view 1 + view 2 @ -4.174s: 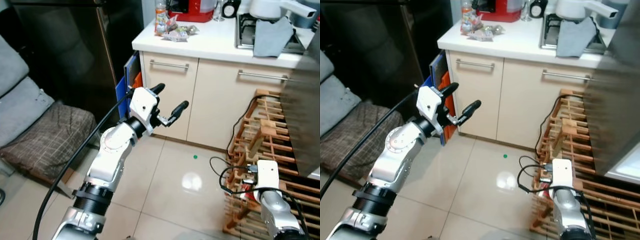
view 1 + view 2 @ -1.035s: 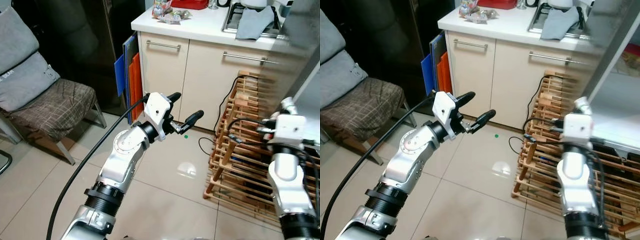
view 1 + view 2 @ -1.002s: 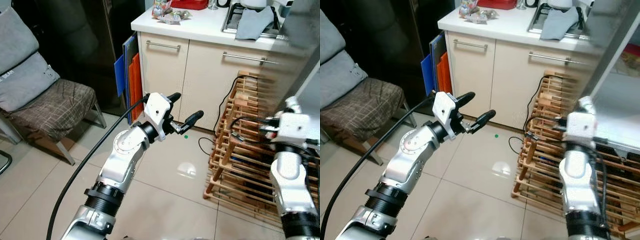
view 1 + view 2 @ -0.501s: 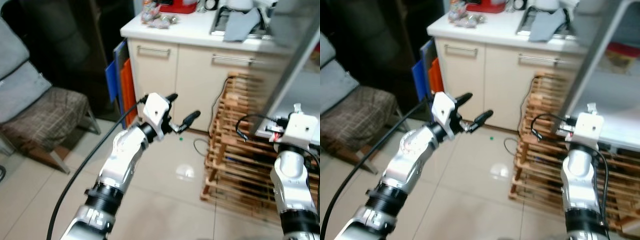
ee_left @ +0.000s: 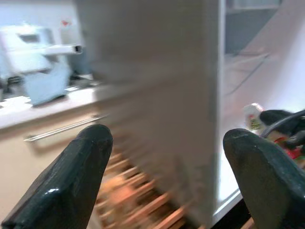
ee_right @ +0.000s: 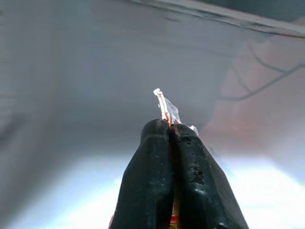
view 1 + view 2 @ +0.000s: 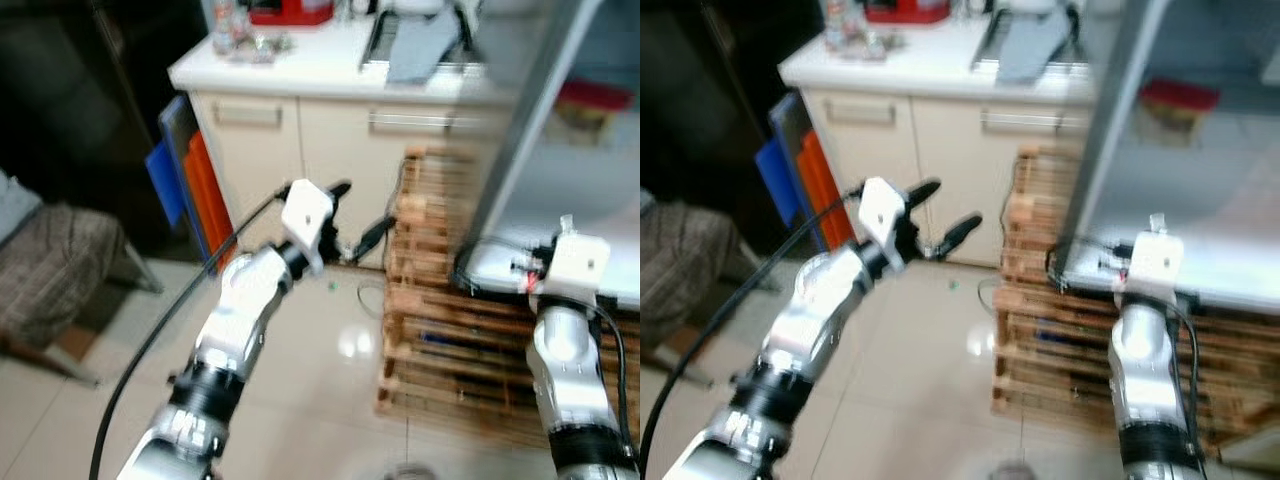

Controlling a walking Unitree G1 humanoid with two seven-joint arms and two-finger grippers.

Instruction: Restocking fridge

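Note:
The fridge (image 7: 1230,255) stands open on my right, showing a pale shelf and a red-lidded container (image 7: 1178,100) further in. My right gripper (image 6: 167,127) is shut on a thin flat packet (image 6: 165,104) with a white and red edge, held in front of the white fridge interior. That arm's white wrist block (image 7: 575,262) sits at the shelf's front edge. My left gripper (image 7: 362,207) is raised in front of the cabinets, open with nothing between its wide-apart fingers (image 5: 71,176).
A wooden rack (image 7: 450,300) with a tangle of black cable stands on the floor below the fridge. Cream cabinets (image 7: 300,140) carry a worktop with a grey cloth (image 7: 415,45) and a red appliance. Blue and orange boards (image 7: 185,185) lean left of them. The eye views are blurred.
The camera has swung right and closer to the fridge. My right arm has risen from low by the rack to the fridge shelf. The left arm keeps its raised pose.

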